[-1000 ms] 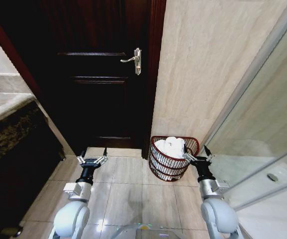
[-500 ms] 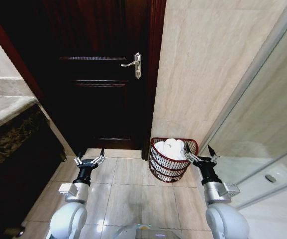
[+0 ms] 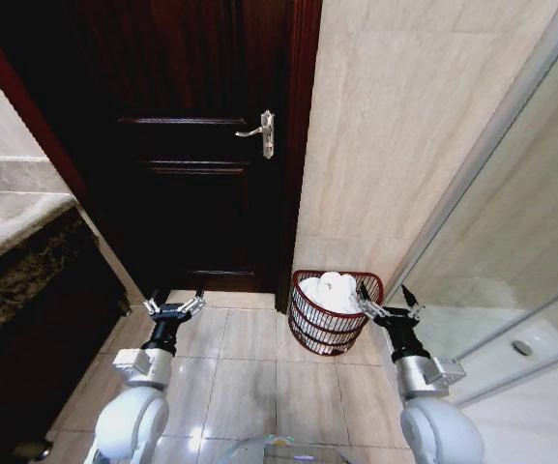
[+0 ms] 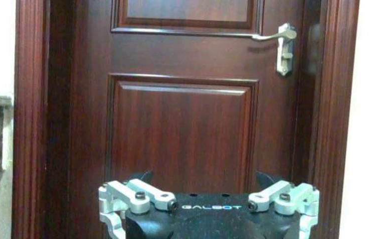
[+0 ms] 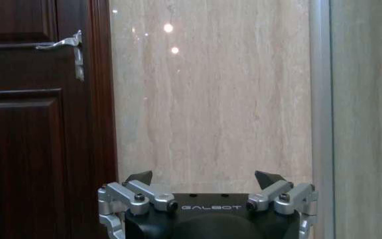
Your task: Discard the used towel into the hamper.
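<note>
The hamper [image 3: 319,331], a dark red half-round wire basket, stands on the floor with its flat back against the beige wall, beside the door frame. A white towel [image 3: 328,288] lies bundled in rolls inside it, filling the top. My right gripper [image 3: 387,302] hovers just right of the hamper's rim, open and empty. The right wrist view has that gripper [image 5: 204,178] facing the marble wall. On the left, over the floor tiles in front of the door, my left gripper [image 3: 174,307] is open and empty. Its wrist view has it [image 4: 204,177] facing the door panel.
A dark wooden door [image 3: 201,193] with a silver lever handle [image 3: 264,132] is shut ahead. A dark stone counter [image 3: 17,271] runs along the left. A glass shower partition [image 3: 520,251] closes the right side. Beige floor tiles [image 3: 249,362] lie open between the arms.
The whole head view has shifted slightly downward, so the camera moved. Both grippers stay open and empty, about where they were beside the hamper and door.
</note>
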